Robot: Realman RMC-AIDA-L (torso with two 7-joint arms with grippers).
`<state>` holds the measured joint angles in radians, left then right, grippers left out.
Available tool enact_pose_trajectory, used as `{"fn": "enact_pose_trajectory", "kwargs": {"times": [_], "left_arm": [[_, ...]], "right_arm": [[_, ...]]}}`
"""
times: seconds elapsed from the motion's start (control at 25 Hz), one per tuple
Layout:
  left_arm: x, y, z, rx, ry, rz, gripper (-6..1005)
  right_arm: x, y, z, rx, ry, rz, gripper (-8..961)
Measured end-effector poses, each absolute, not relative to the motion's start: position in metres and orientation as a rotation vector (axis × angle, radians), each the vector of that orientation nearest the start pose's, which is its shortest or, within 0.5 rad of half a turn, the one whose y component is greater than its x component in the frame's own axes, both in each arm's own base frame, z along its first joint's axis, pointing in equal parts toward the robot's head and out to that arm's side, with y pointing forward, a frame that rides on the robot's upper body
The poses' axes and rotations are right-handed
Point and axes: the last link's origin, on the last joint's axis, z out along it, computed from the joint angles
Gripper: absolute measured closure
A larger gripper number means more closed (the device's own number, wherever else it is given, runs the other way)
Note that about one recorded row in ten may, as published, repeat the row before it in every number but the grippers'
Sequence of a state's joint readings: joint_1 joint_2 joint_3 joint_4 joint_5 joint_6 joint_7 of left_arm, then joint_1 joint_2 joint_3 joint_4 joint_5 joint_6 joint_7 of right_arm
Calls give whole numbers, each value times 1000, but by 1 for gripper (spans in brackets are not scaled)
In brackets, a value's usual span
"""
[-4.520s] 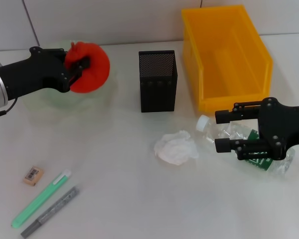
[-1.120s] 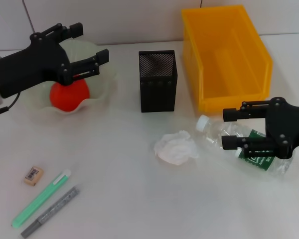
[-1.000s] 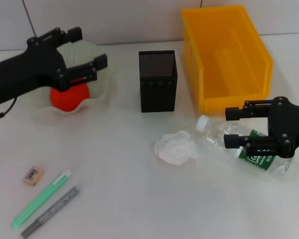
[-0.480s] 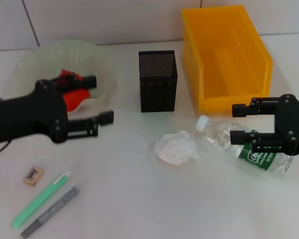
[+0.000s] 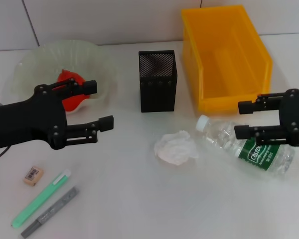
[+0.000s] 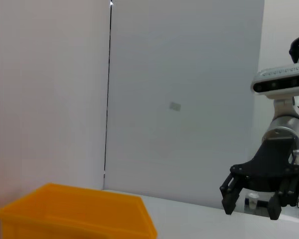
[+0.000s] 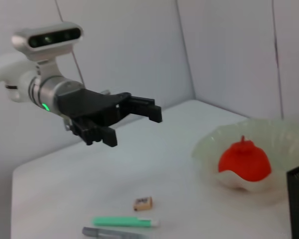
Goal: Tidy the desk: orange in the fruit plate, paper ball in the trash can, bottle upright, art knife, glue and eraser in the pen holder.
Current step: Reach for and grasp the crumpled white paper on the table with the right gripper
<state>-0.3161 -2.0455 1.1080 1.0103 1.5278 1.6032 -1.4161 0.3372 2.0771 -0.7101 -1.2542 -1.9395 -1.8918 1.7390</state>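
The orange (image 5: 69,94) lies in the pale wavy fruit plate (image 5: 65,52), also seen in the right wrist view as orange (image 7: 244,159) and plate (image 7: 209,149). My left gripper (image 5: 99,104) hangs open in front of the plate, holding nothing. The clear bottle (image 5: 249,147) with a green label lies on its side. My right gripper (image 5: 240,118) is open well above it, one finger over its shoulder. The white paper ball (image 5: 176,148) sits mid-table. The eraser (image 5: 33,175), green glue (image 5: 40,198) and grey art knife (image 5: 50,211) lie front left. The black mesh pen holder (image 5: 158,79) stands at the back.
The yellow bin (image 5: 224,55) stands at the back right, just behind the bottle. A wall runs along the table's far edge. The left wrist view shows the bin's rim (image 6: 74,214) and the right gripper (image 6: 250,209) farther off.
My left gripper let go of the orange in the plate and came forward, away from it. My right gripper drew back to the right along the bottle.
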Motion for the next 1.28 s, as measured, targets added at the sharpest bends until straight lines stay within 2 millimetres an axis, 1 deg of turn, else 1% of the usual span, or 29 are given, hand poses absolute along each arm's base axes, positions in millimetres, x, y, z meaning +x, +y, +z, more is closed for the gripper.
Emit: {"fn": "enact_pose_trajectory", "kwargs": {"times": [0.04, 0.08, 0.2, 0.24, 0.28, 0.4, 0.44, 0.48, 0.52, 0.56, 0.6, 0.68, 0.8, 0.84, 0.88, 1.0, 1.04, 1.08, 1.24, 1.28], "left_arm": [[-213, 304, 31, -2742, -261, -924, 138], [-213, 305, 31, -2744, -262, -924, 138], [-214, 304, 27, -2751, -271, -912, 138], [-214, 304, 25, -2755, -274, -904, 138], [-214, 304, 24, -2759, -276, -897, 138], [-215, 304, 23, -2763, -278, -892, 138], [-215, 304, 23, -2764, -278, -892, 138], [-215, 304, 23, -2764, -278, -892, 138], [-215, 304, 23, -2763, -278, -892, 138], [-215, 304, 23, -2762, -278, -892, 138], [-215, 304, 23, -2762, -278, -892, 138], [-215, 304, 23, -2762, -278, -893, 138], [-214, 305, 23, -2763, -274, -893, 138], [-213, 305, 23, -2764, -272, -894, 138], [-213, 305, 23, -2764, -271, -894, 138], [-213, 305, 23, -2765, -271, -894, 138], [-213, 305, 23, -2766, -272, -894, 138], [-213, 305, 23, -2766, -272, -894, 138], [-213, 305, 22, -2767, -274, -895, 138], [-213, 305, 22, -2767, -274, -895, 138]], "right_arm": [[237, 287, 92, -2780, 610, 578, 309], [237, 287, 92, -2780, 610, 578, 309], [235, 293, 92, -2786, 661, 504, 309], [233, 299, 91, -2789, 706, 451, 310], [233, 299, 91, -2789, 706, 451, 310], [227, 308, 90, -2789, 791, 363, 310], [221, 313, 89, -2794, 813, 304, 310], [221, 313, 89, -2794, 813, 304, 310], [213, 316, 89, -2796, 821, 245, 310], [213, 316, 89, -2796, 821, 245, 310], [206, 321, 90, -2785, 823, 195, 310], [202, 323, 91, -2778, 834, 170, 310], [190, 332, 93, -2775, 855, 75, 310], [181, 336, 91, -2783, 866, -7, 310], [181, 336, 91, -2783, 866, -7, 310], [171, 342, 84, -2789, 866, -137, 310], [164, 345, 77, -2799, 842, -221, 310], [164, 345, 77, -2799, 842, -221, 310], [154, 350, 65, -2811, 801, -314, 310], [154, 350, 65, -2811, 801, -314, 310]]}}
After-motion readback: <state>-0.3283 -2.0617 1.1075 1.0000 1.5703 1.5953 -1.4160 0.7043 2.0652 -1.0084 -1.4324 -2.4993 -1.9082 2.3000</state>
